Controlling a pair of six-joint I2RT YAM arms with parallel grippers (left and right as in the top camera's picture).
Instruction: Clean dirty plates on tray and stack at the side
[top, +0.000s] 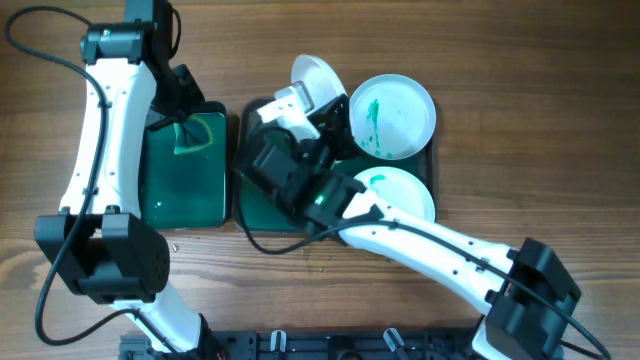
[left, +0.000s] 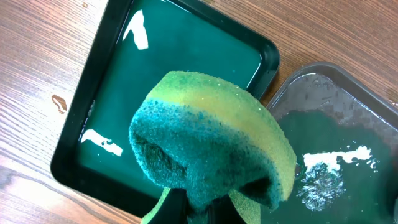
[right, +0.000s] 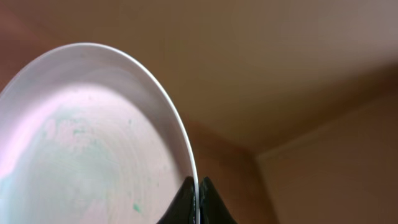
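Observation:
My right gripper (top: 303, 100) is shut on the rim of a white plate (top: 317, 74) and holds it tilted up above the back left of the dark green tray (top: 434, 160). In the right wrist view the plate (right: 93, 137) shows faint green specks, and the jaws (right: 199, 191) pinch its edge. A pale blue plate (top: 393, 115) with green smears lies on the tray at the back right. A white plate (top: 398, 190) with a teal smear lies in front of it. My left gripper (top: 186, 128) is shut on a green sponge (left: 211, 143).
A smaller dark green black-rimmed bin (top: 185, 175) holding liquid stands left of the tray, below the sponge; it also shows in the left wrist view (left: 186, 62). The tray's wet floor with foam (left: 323, 180) shows at the right there. Wooden table all round.

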